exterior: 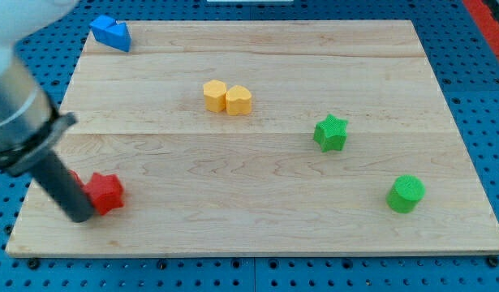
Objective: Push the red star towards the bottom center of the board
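Where the board [257, 162] nears its bottom-left corner, the rod's tip [80, 216] presses against the red star [105, 193], touching its left side, grasping nothing.

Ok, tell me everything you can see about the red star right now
The red star is a small chunky block, plain matte red like plastic, lying flat on the wooden board near its bottom left corner in the view. My tip is pressed against its left side, the dark rod covering that edge. Another bit of red shows just left of the rod. Another red block is near it, mostly hidden behind the rod.
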`<control>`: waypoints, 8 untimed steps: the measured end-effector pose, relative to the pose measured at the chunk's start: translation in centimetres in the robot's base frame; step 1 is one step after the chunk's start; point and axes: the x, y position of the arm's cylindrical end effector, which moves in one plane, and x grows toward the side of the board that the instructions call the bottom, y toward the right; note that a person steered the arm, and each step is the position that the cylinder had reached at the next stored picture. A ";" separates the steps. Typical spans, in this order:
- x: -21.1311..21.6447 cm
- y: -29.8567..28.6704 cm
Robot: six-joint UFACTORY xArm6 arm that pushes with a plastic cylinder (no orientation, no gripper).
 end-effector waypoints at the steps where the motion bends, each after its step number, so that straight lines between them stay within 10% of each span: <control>1: 0.0 1.3; 4: -3.8 -2.3; 6: -4.8 9.0; 8: -4.7 2.9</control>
